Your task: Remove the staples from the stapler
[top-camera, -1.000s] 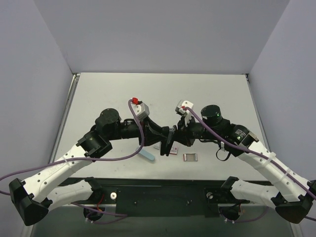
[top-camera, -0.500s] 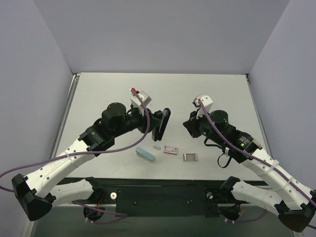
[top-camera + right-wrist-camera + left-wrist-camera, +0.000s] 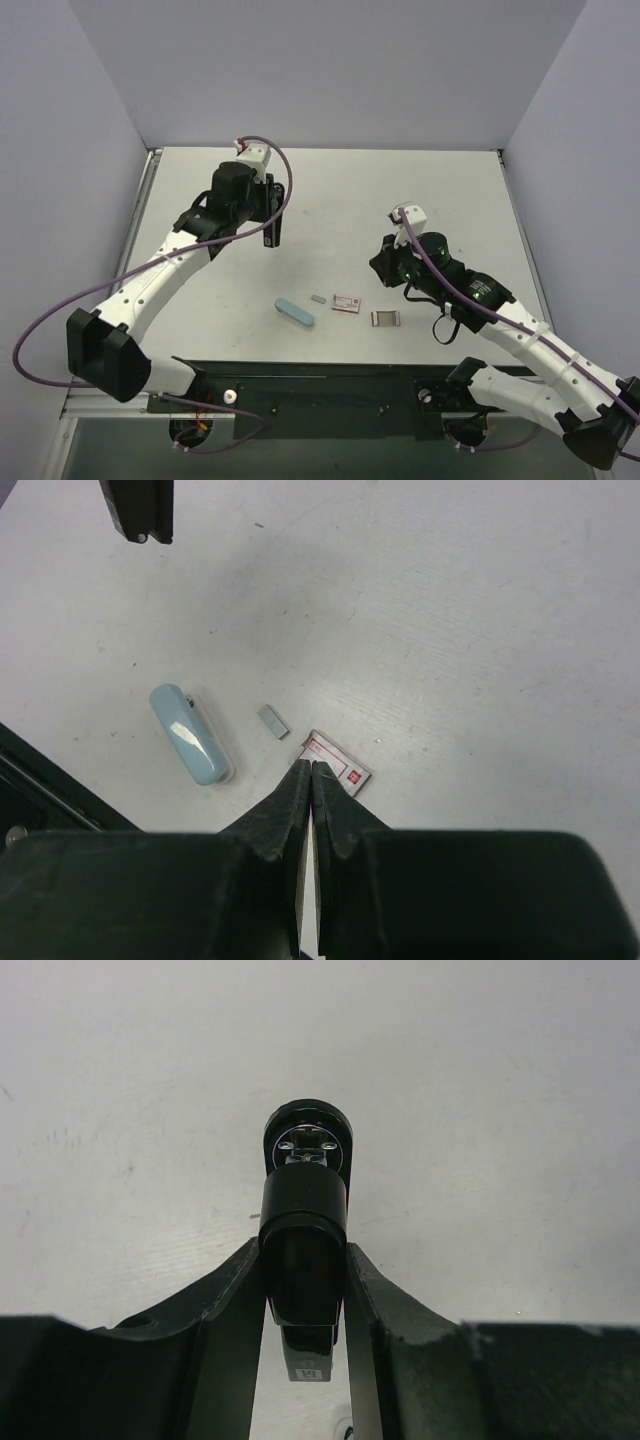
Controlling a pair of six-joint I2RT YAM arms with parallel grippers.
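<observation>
Left fingers (image 3: 225, 1300) clamp the black stapler (image 3: 303, 1250) end-on above the surface (image 3: 500, 1080); a loose hold would drop it. Right fingers (image 3: 290, 798) hang pressed together, empty, near the staples (image 3: 272, 721).

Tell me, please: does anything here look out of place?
One small grey strip of staples lies loose on the table, between the light blue stapler and the red-and-white box. The black stapler is clamped in the left pincer, apparently off the surface.
</observation>
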